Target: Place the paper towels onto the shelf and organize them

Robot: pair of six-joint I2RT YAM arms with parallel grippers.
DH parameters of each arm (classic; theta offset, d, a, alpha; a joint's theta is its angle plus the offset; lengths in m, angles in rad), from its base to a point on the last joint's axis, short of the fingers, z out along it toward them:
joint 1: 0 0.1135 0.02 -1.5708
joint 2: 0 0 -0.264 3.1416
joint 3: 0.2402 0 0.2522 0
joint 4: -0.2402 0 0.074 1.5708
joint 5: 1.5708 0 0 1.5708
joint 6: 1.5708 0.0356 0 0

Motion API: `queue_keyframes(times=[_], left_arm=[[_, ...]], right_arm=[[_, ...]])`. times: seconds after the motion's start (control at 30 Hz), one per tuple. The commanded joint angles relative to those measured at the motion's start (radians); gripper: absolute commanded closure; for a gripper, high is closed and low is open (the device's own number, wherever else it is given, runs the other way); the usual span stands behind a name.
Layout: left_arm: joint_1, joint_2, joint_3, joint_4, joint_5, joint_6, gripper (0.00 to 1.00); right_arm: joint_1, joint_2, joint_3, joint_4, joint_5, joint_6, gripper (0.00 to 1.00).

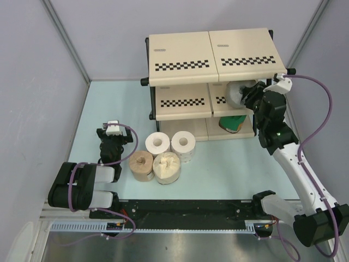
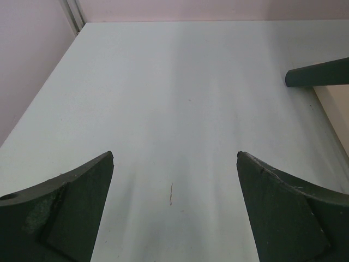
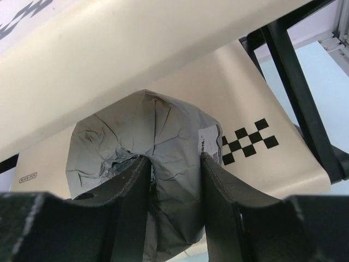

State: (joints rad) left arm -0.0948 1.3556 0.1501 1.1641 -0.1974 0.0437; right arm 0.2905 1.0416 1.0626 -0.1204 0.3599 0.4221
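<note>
The right arm [image 1: 297,164] reaches from its base at the near right up and across to the right half of the shelf [image 1: 180,49]. Its wrist is bent so that the right pincer [image 1: 246,94] points in at the middle tier. The pincer is closed partway on the grey roll [image 1: 234,94]. In the wrist view its two fingers [image 3: 128,207] press into the crumpled grey wrapper from either side, and the roll [image 3: 147,142] bulges out above and between them. The roll sits at the front edge of the middle tier, just under the top panel. Whether it rests on the panel below cannot be told.

The green roll [image 1: 232,123] lies on the bottom tier, right below the held one.

The left arm [image 1: 82,183] is folded low at the near left, with the left pincer [image 1: 112,130] pointing away over the table [image 1: 218,169]. Its fingers [image 2: 65,213] stand wide apart with nothing between them, just bare tabletop.

Four rolls stand on end in a tight group on the table in front of the shelf, just right of the left pincer. The two white rolls [image 1: 157,143] are at the back, the tan roll [image 1: 141,164] at front left, and the cream roll [image 1: 167,166] at front right.
</note>
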Motion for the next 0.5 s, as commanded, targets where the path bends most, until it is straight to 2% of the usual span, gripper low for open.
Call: queue_keyframes(times=[0.0,0.2,0.47], left_arm=[[0.004,-0.013,0.012,0.039,0.021,-0.005,0.00],[0.004,-0.013,0.012,0.037,0.021,-0.005,0.00],[0.006,-0.013,0.012,0.037,0.021,-0.007,0.00]], right_arm=[[-0.004,0.015,0.051,0.079,-0.010,0.017,0.67],[-0.005,0.035,0.051,0.077,-0.018,0.020,0.55],[-0.007,0.048,0.051,0.087,-0.024,0.020,0.45]])
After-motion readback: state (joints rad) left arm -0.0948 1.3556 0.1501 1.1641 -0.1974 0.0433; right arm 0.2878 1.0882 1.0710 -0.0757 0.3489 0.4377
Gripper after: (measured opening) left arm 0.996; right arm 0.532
